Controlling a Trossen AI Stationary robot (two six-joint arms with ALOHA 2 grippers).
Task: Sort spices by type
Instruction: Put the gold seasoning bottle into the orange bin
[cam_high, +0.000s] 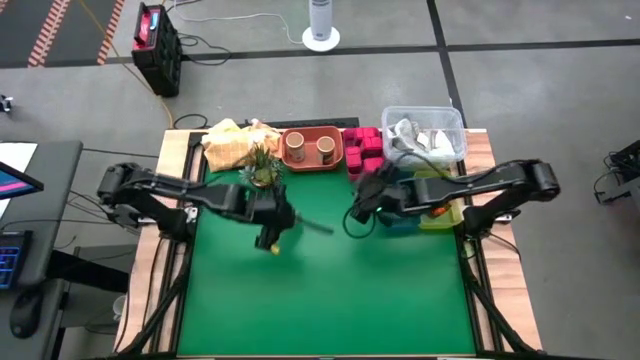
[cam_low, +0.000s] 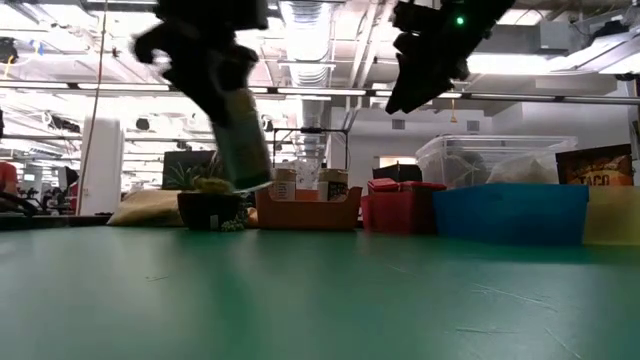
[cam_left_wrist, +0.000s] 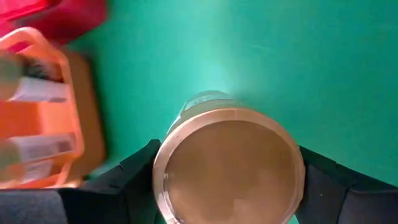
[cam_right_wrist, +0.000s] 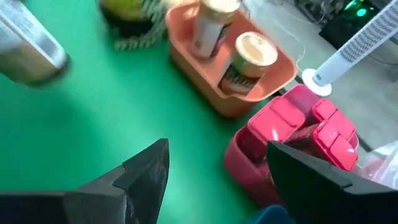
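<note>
My left gripper (cam_high: 270, 232) is shut on a round tan-lidded spice cup (cam_left_wrist: 227, 165) over the green mat, left of centre. The cup also shows in the low view (cam_low: 246, 140) and in the right wrist view (cam_right_wrist: 28, 53). My right gripper (cam_right_wrist: 217, 180) is open and empty; in the high view it (cam_high: 358, 207) is above the mat, near the trays. Two more tan-lidded cups (cam_right_wrist: 252, 56) stand upright in an orange tray (cam_high: 312, 150). Magenta packets (cam_right_wrist: 311, 127) lie in a red tray (cam_high: 365, 152). My left gripper pinches the cup by its two opposite sides (cam_left_wrist: 163, 180), just under the tan lid, between its two fingers (cam_left_wrist: 134, 183). The fingers come from above, slanting. The cup hangs below them, tilted, lifted clear of the mat (cam_low: 258, 178).
A small green potted plant (cam_high: 262, 172) stands beside the orange tray, close to my left arm. A yellow bag (cam_high: 232, 143) lies at the far left. A clear bin (cam_high: 425, 133) stands at the far right. Blue (cam_low: 510, 212) and yellow (cam_low: 612, 215) trays lie under my right arm.
</note>
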